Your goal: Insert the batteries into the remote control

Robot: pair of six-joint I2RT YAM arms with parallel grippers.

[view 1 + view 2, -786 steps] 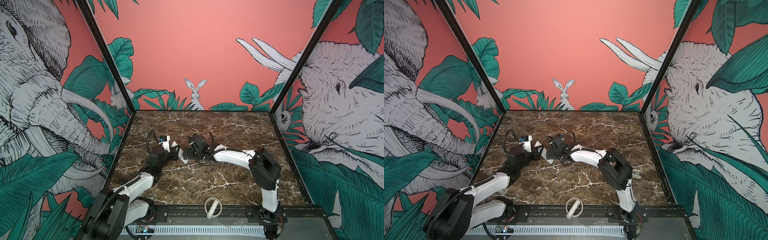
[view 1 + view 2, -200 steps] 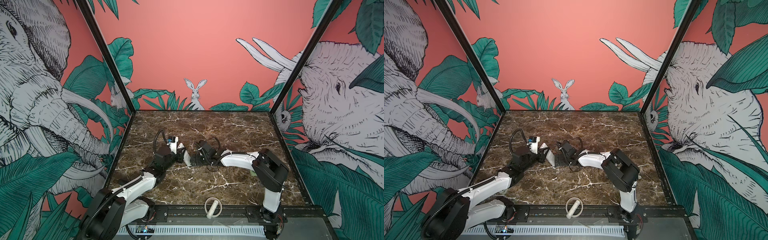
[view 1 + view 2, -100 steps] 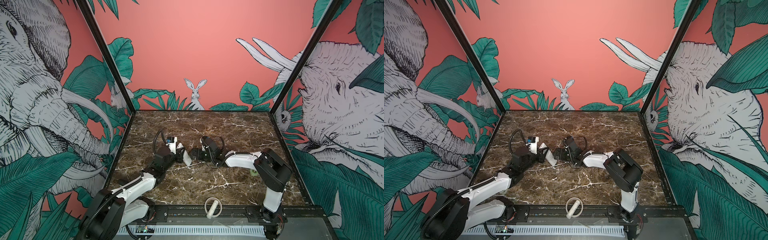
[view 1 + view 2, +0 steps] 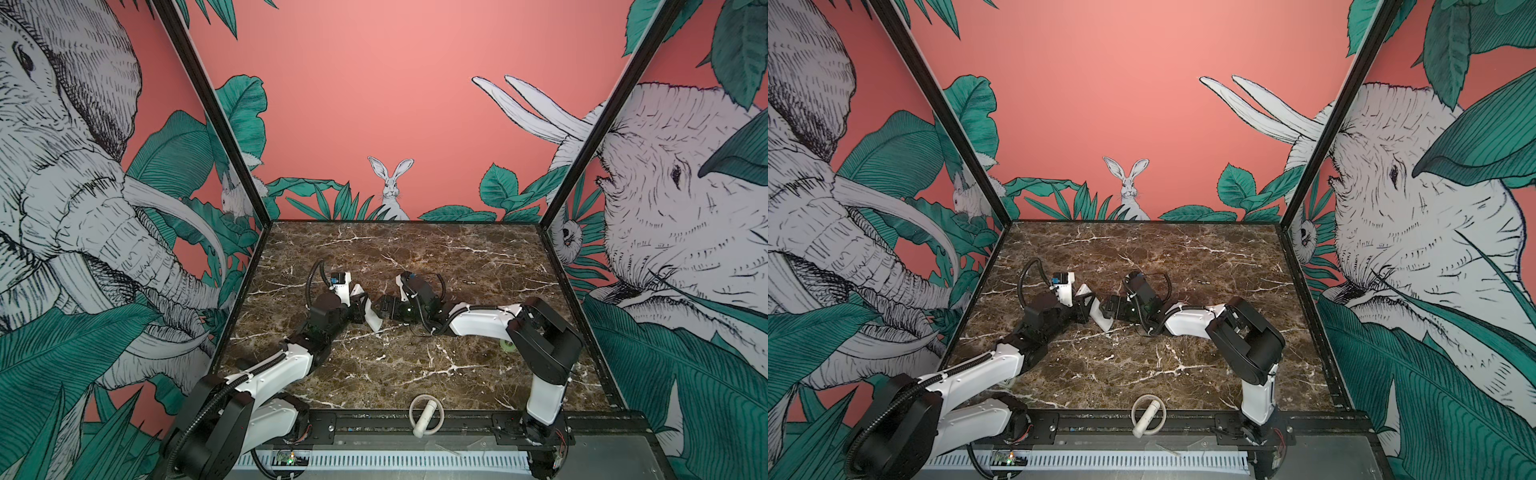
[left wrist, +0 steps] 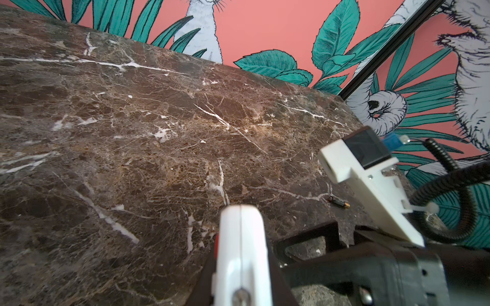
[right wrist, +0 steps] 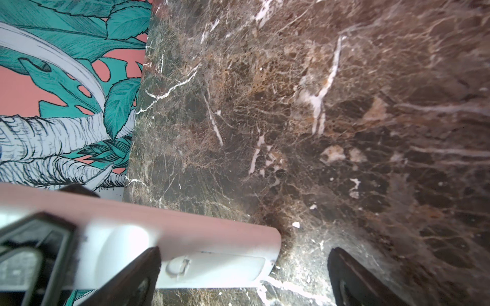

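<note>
The marble table (image 4: pixel 415 249) holds everything. The left arm (image 4: pixel 282 370) and right arm (image 4: pixel 482 322) reach in toward each other, and their tips nearly meet.

The left pincer (image 4: pixel 360 308) is pressed onto the remote (image 4: pixel 372 319), pinching it across its width. The white bar stands tilted, one end sloping down past the pincer toward the table. In the left wrist view the remote (image 5: pixel 241 238) juts out from between the dark fingers (image 5: pixel 204 288).

The right pincer (image 4: pixel 385 307) is spread wide, just beside the left one. In the right wrist view one finger (image 6: pixel 143 270) crosses the remote's (image 6: pixel 212 238) plain back beside its cover (image 6: pixel 220 267). Whether it touches cannot be told. The other finger (image 6: pixel 350 275) stands clear of the remote's rounded end.

One battery (image 4: pixel 468 281) lies on the table behind the right pincer, well apart from both pincers.
</note>
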